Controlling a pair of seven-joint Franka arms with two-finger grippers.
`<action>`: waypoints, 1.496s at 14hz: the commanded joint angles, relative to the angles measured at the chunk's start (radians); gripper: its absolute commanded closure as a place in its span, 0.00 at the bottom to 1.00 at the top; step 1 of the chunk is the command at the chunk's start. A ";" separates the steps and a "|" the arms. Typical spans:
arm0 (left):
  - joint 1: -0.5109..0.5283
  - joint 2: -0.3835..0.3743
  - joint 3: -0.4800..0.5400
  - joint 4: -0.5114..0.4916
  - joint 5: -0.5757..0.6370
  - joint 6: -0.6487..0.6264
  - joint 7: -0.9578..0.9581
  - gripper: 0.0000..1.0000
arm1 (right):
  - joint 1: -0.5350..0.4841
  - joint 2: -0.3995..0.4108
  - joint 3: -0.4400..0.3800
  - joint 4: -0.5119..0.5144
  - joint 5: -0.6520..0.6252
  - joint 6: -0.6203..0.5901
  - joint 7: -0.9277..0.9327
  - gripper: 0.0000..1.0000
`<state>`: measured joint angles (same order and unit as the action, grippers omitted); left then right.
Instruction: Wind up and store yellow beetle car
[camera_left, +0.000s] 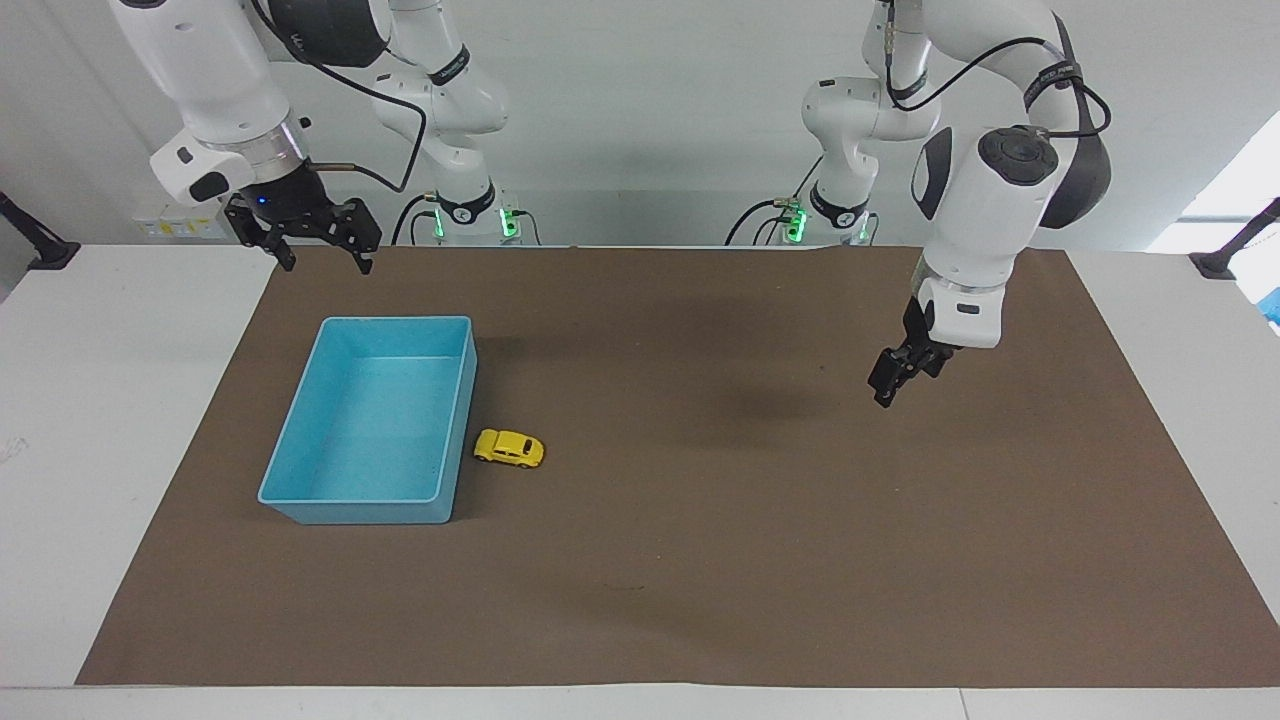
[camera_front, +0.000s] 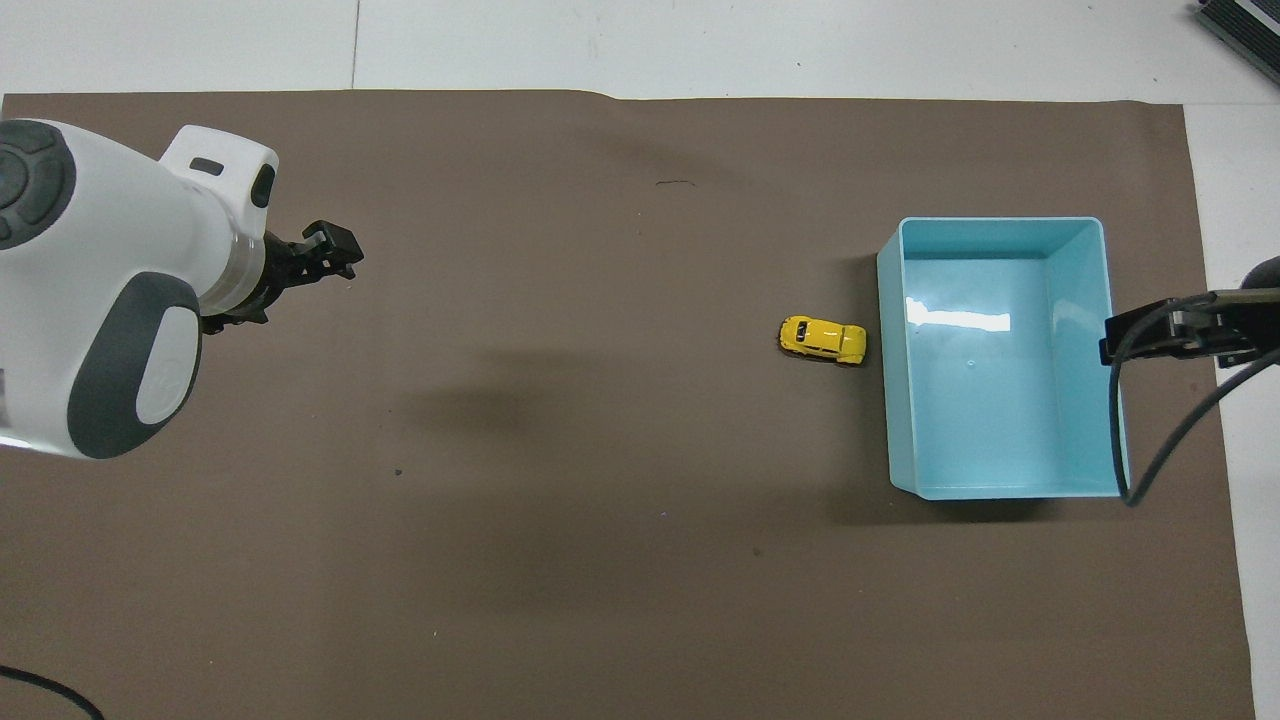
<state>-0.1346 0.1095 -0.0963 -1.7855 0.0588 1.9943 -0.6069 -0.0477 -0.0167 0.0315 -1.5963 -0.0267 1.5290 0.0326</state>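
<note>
Grip yellow beetle car, frame lower left beside blue bin, across its flanks using spread right hand; left hand fingers spread.

- The yellow beetle car: bright yellow, dark windows.
- The bin: light blue.
- The mat: plain brown.
- The surface: white.

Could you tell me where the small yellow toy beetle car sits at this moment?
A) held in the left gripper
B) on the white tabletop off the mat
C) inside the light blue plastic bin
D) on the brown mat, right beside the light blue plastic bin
D: the small yellow toy beetle car rests on the brown mat just outside the long wall of the light blue plastic bin, and neither gripper is near it.
</note>
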 joint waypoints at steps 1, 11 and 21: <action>0.033 -0.043 -0.006 -0.014 -0.002 -0.064 0.233 0.00 | -0.009 -0.028 -0.005 -0.010 0.021 -0.010 -0.008 0.00; 0.082 -0.096 -0.008 0.047 -0.002 -0.215 0.498 0.00 | -0.011 -0.038 -0.007 -0.021 0.018 -0.032 0.088 0.00; 0.084 -0.180 0.000 0.115 -0.056 -0.339 0.562 0.00 | -0.003 -0.052 0.024 -0.048 0.021 0.006 0.469 0.00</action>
<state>-0.0643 -0.0457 -0.0931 -1.6680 0.0202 1.6800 -0.0697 -0.0454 -0.0354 0.0445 -1.6044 -0.0267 1.5035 0.4213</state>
